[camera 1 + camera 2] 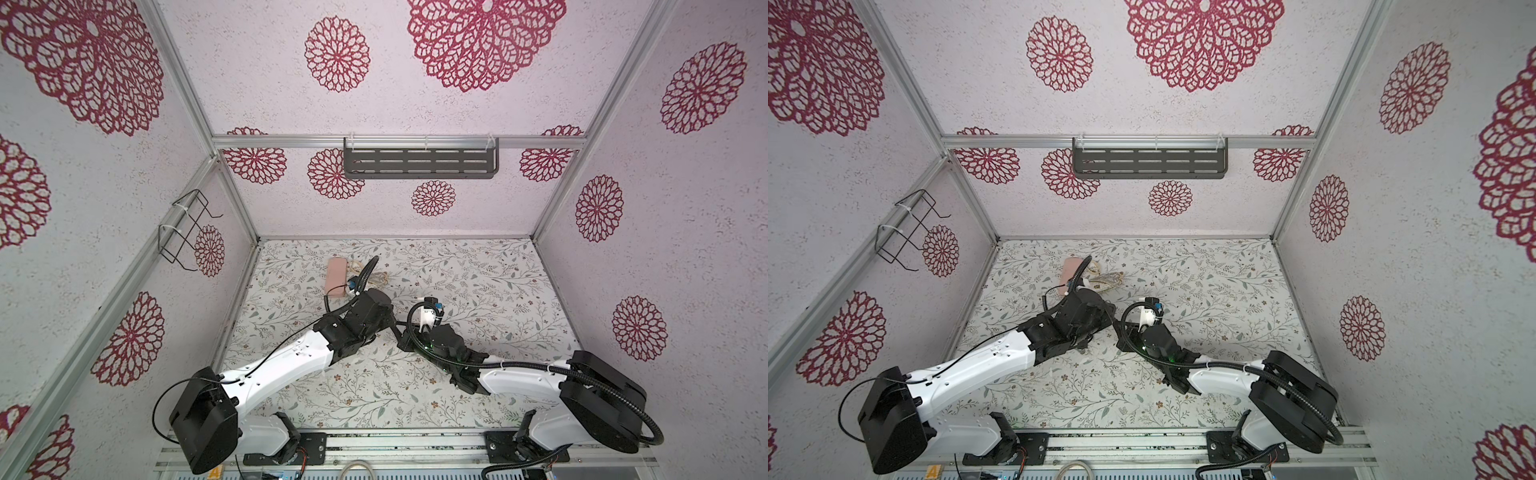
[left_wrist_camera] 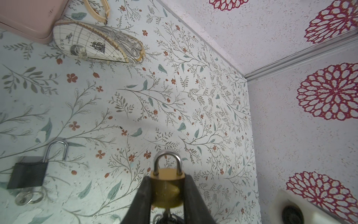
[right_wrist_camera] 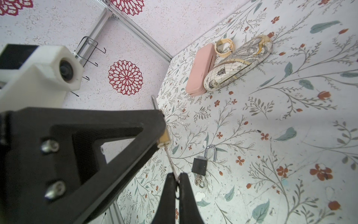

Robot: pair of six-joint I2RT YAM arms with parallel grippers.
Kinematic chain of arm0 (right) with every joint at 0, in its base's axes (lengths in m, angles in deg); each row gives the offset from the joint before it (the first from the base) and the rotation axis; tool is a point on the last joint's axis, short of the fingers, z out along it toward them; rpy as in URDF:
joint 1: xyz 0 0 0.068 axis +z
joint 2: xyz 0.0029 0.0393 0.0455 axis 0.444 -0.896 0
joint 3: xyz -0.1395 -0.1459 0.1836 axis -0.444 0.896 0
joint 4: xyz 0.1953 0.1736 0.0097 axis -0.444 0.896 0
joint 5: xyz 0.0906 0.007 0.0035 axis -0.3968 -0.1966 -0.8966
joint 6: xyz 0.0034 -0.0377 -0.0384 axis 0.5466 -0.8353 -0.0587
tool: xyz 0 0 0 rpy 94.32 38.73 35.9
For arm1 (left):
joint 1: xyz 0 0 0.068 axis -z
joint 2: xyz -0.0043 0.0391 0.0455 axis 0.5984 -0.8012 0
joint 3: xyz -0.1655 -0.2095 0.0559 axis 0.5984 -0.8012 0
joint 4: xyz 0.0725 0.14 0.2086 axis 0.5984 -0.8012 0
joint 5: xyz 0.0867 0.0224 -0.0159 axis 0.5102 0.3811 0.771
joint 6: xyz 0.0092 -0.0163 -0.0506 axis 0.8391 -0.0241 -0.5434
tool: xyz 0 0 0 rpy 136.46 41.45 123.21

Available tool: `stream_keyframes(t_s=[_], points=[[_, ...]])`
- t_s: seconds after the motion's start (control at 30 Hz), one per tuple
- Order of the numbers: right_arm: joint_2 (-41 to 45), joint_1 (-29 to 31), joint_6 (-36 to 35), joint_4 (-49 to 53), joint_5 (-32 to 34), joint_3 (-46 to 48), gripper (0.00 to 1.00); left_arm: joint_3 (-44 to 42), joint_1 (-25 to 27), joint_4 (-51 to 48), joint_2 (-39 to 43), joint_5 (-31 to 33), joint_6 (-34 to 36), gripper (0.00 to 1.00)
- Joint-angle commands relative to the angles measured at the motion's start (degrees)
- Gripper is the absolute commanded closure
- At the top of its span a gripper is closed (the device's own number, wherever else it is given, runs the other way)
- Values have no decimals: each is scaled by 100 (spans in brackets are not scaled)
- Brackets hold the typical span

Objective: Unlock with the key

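My left gripper (image 2: pixel 167 177) is shut on a brass padlock (image 2: pixel 167 191), squeezing its body from both sides. The padlock's steel shackle (image 2: pixel 167 160) points away from the gripper, and both of its legs sit in the body. My right gripper (image 3: pixel 176 175) is shut on the key (image 3: pixel 170 162). The key's thin blade runs straight up into the underside of the brass padlock (image 3: pixel 163 140). In the right wrist view a left finger (image 3: pixel 116 135) covers most of the lock. In both top views the two grippers meet over the middle of the table, and the lock is hidden there.
A black padlock (image 3: pixel 199 165) (image 2: pixel 29 174) lies on the floral table with its shackle open and its keys on a ring (image 3: pixel 199 182). At the far left lie a pink case (image 1: pixel 336 276) (image 3: pixel 200 69), a map-print case (image 3: pixel 238 64) and a beige band (image 3: pixel 224 47). Walls enclose three sides.
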Motion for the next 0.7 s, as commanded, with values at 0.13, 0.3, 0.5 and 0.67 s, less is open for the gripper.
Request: stream_keyframes(t_s=[0.13, 0.3, 0.5, 0.67], points=[[406, -153, -3, -201, 8, -311, 100, 162, 215, -661, 11, 143, 289, 100], [502, -166, -8, -158, -80, -376, 100, 226, 224, -823, -28, 216, 364, 100], [407, -169, -16, -161, -158, -494, 100, 195, 250, -579, -55, 19, 108, 100], [338, -149, 150, -187, -141, -462, 100, 117, 182, -584, 169, 298, -345, 100]])
